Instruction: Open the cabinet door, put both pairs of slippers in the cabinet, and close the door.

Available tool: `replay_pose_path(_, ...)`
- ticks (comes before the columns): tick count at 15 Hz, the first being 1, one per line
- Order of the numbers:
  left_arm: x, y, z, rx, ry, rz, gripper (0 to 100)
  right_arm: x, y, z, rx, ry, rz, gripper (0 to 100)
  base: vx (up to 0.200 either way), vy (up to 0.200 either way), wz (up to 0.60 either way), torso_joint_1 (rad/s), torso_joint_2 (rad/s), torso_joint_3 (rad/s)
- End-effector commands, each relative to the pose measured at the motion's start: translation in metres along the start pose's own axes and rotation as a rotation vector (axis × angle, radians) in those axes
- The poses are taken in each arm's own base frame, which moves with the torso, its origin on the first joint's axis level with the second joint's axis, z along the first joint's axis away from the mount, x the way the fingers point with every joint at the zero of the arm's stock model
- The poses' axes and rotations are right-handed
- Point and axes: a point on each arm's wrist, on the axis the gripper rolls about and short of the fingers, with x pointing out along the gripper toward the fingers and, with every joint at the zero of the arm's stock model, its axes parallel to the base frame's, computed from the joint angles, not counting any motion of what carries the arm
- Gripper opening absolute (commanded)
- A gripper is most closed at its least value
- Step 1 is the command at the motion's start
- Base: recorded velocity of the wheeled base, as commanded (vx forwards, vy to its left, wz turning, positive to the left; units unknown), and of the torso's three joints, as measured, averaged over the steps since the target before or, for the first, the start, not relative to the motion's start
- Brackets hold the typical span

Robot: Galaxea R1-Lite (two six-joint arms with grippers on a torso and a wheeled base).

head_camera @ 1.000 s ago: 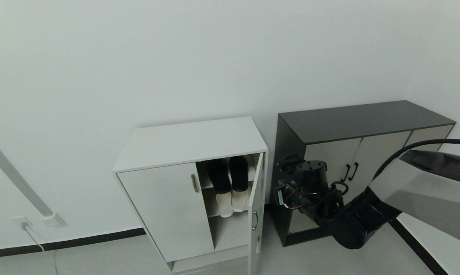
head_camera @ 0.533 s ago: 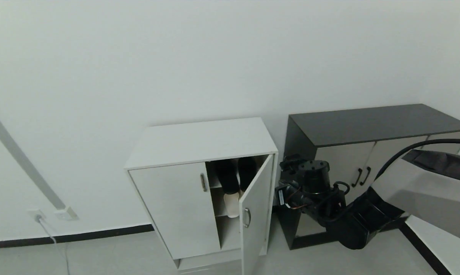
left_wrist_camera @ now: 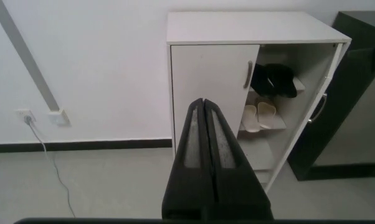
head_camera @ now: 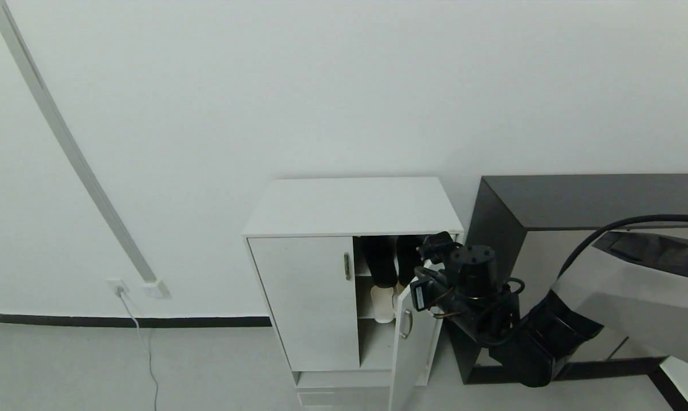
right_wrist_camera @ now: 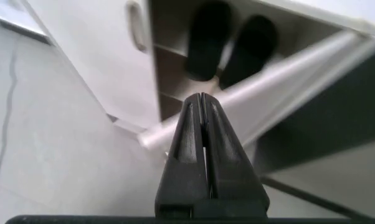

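Jaws pressed together on both arms, right door of the white two-door wooden cabinet standing ajar
Right jaws sit at the top edge of that swung-out door, lower centre of the head view; whether they touch the panel cannot be told. Left jaws, flat together, hang well apart from the cabinet, facing its front. Black pair of slippers lies on the upper shelf, cream pair of slippers on the shelf below, both seen through the gap. Left door is closed. Dark grey low sideboard stands just beside the cabinet at the right; a white wall socket with a cable is at lower left
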Motion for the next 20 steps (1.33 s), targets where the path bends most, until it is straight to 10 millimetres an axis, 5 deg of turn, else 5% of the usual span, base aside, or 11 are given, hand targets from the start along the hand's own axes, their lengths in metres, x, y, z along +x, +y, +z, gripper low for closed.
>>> replay_pose_path(1,0.000,0.000,0.000,-0.001,0.000,0.001,0,-0.006,0.000,0.005,0.001,-0.013,0.003,0,0.000,0.000,0.00,0.000,0.00,0.000)
replay_pose_path(5,0.000,0.000,0.000,0.002,0.000,-0.004,0,-0.051,-0.016,0.015,0.000,0.015,-0.003,0,0.000,0.000,0.00,0.000,0.00,0.000)
replay_pose_path(9,0.000,0.000,0.000,0.002,-0.002,-0.004,0,-0.089,-0.022,-0.005,-0.016,0.099,0.012,0,0.200,0.000,0.00,-0.004,0.00,0.001)
replay_pose_path(15,0.000,0.000,0.000,-0.001,0.000,-0.002,0,-0.110,-0.015,-0.043,-0.042,0.221,0.055,0,0.033,0.000,0.00,0.002,0.00,0.000)
replay_pose_path(20,0.000,0.000,0.000,-0.001,0.000,-0.004,0,-0.097,0.008,-0.074,-0.045,0.240,0.102,0,0.000,0.000,0.00,0.000,0.00,0.000)
